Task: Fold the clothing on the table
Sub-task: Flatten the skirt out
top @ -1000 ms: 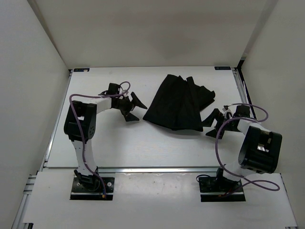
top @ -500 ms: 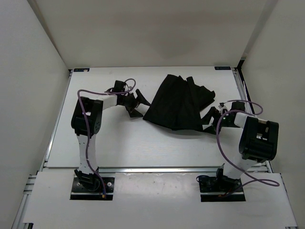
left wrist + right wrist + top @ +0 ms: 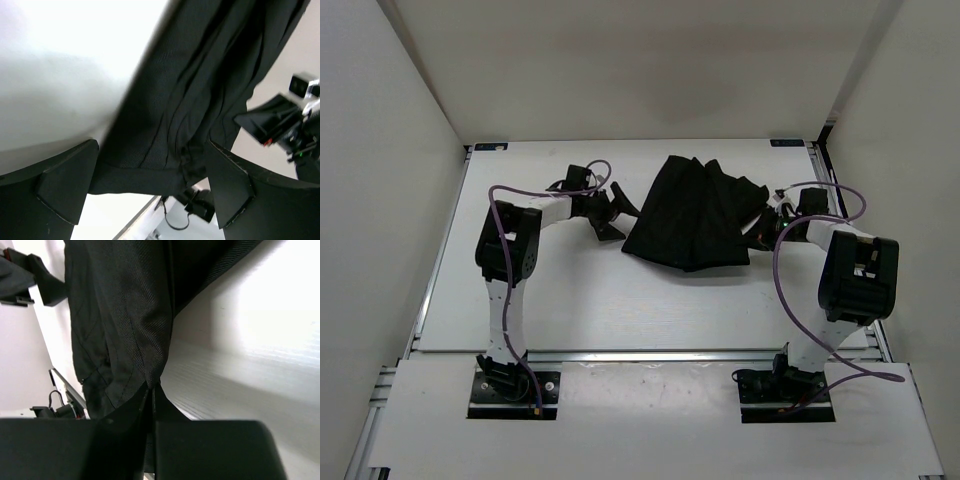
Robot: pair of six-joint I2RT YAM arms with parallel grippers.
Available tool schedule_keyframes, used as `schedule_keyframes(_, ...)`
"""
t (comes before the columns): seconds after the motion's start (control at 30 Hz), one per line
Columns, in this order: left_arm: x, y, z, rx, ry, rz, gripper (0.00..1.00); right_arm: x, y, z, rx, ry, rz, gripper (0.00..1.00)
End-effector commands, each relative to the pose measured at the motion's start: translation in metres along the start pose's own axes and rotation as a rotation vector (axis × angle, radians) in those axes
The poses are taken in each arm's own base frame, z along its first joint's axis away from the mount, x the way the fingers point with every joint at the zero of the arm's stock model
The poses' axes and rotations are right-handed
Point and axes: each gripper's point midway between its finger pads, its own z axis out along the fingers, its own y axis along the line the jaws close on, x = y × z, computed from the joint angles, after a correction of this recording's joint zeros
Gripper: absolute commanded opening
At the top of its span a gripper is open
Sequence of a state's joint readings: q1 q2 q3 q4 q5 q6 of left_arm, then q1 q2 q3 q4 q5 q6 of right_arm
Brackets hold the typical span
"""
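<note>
Black garment point(image 3: 692, 215): lies spread on the white desk point(image 3: 570, 290), toward the far side and a little right of the middle, between the 2 arms; pleat-like creases run along its length, and it is narrower at the far end than at the near hem
Left end effector point(image 3: 617, 217): low beside the garment's left edge, its 2 fingers spread wide apart and holding nothing
Left wrist view: a hemmed corner of the garment sits in the gap between the spread fingers point(image 3: 65, 182); whether either finger touches the cloth cannot be told
Right end effector point(image 3: 761, 222): at the garment's right edge, fingers pressed together on a pinch of the black fabric
Right wrist view: the cloth narrows to a point where the 2 fingers meet, with bare white desk just beside it
Arms: both reach inward from their bases at the near edge, 1 on each side of the garment
Purple cable point(image 3: 777, 285): loops along the right arm; a matching one runs along the left arm
</note>
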State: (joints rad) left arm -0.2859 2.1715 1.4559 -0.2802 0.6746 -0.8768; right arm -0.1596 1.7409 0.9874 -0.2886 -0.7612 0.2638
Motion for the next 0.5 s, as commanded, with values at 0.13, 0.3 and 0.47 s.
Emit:
schedule_keyframes(0.13, 0.03, 0.031, 0.01, -0.099, 0.013, 0.033, 0.99, -0.001, -0.004, -0.008, 0.02, -0.017, -0.015, 0.02)
schedule_keyframes(0.3, 0.041, 0.042, 0.02, -0.159, 0.038, 0.084, 0.99, 0.005, 0.0, -0.01, 0.021, -0.013, -0.034, 0.0)
schedule_keyframes(0.47, 0.046, 0.053, 0.019, -0.181, 0.049, 0.11, 0.99, 0.008, 0.0, -0.014, 0.025, -0.015, -0.041, 0.0)
